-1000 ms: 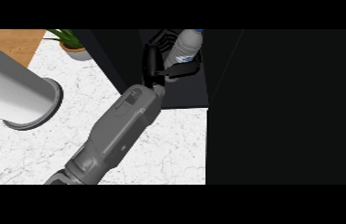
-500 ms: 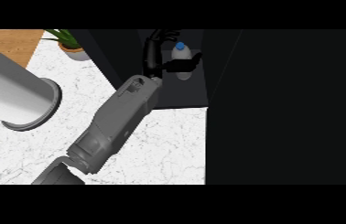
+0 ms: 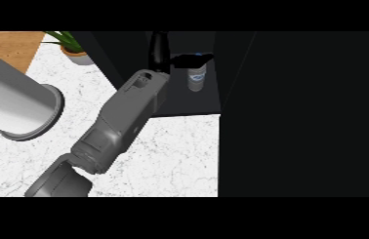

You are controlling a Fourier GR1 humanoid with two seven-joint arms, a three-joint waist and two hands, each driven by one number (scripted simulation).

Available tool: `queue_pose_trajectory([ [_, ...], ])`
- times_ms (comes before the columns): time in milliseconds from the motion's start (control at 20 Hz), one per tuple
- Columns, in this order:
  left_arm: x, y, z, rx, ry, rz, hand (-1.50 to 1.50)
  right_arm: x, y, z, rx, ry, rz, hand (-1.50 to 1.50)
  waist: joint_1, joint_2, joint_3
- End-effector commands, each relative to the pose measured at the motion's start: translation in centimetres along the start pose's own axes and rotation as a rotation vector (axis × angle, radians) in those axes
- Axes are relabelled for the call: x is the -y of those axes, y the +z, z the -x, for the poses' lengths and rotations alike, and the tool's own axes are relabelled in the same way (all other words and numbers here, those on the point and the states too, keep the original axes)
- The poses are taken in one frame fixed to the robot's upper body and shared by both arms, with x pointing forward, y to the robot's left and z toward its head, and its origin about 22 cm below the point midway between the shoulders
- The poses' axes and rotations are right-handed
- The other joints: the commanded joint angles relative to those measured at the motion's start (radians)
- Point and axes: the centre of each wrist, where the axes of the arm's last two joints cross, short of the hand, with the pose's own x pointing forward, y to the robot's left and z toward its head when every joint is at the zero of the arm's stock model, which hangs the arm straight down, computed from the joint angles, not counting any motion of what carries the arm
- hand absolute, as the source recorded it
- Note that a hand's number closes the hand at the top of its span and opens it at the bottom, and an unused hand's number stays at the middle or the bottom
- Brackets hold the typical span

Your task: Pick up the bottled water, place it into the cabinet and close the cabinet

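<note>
Head view, one frame.

Item 1: bottled water (image 3: 196, 77). Stood upright inside the dark cabinet (image 3: 130, 52) opening, upper centre of frame, long axis approx. vertical, cap end toward the top. Appeared to rest on the cabinet floor, though the base was too dark to confirm.

Item 2: left hand (image 3: 173, 60). Black, at upper centre, on the end of a grey forearm (image 3: 122, 121) running up from the lower left. Thumb or a finger lay across the bottle's top, just at its upper left. Whether the fingers were curled on the bottle or already let go: cannot tell, hand black on black.

Item 3: right hand. Not in frame.

Item 4: cabinet door (image 3: 296, 111). Large dark panel filling the right half, apparently swung open.

Item 5: misc. Potted plant (image 3: 69, 48) upper left; grey cylinder (image 3: 22, 106) at left edge; white marbled counter (image 3: 180, 155) at lower centre.

Key relation: bottle lay immediately right of and below the hand, touching or nearly so. Judged: placing approx. done; next needs release w/o tipping the bottle, withdrawal toward lower left, then the door. Left hand is the only one near.
</note>
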Motion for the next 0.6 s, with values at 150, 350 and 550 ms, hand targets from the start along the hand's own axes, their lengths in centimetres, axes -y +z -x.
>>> queue_pose_trajectory([
  [150, 0.6, -0.6, -1.4, 0.082, 0.107, 0.017, -1.5, -0.1, -0.6, -2.9, 0.037, 0.015, -0.019, -1.5, 0.007, -0.004, 0.0],
  [350, 0.7, -0.5, -2.1, 0.115, 0.265, 0.085, -1.5, -0.3, -0.9, -1.8, 0.049, 0.017, -0.005, -1.5, 0.024, -0.01, 0.0],
  [550, 0.8, 0.3, -1.9, 0.103, 0.315, 0.145, -1.5, -0.7, -0.6, -3.3, 0.028, 0.009, -0.018, -1.5, 0.031, -0.018, 0.0],
])
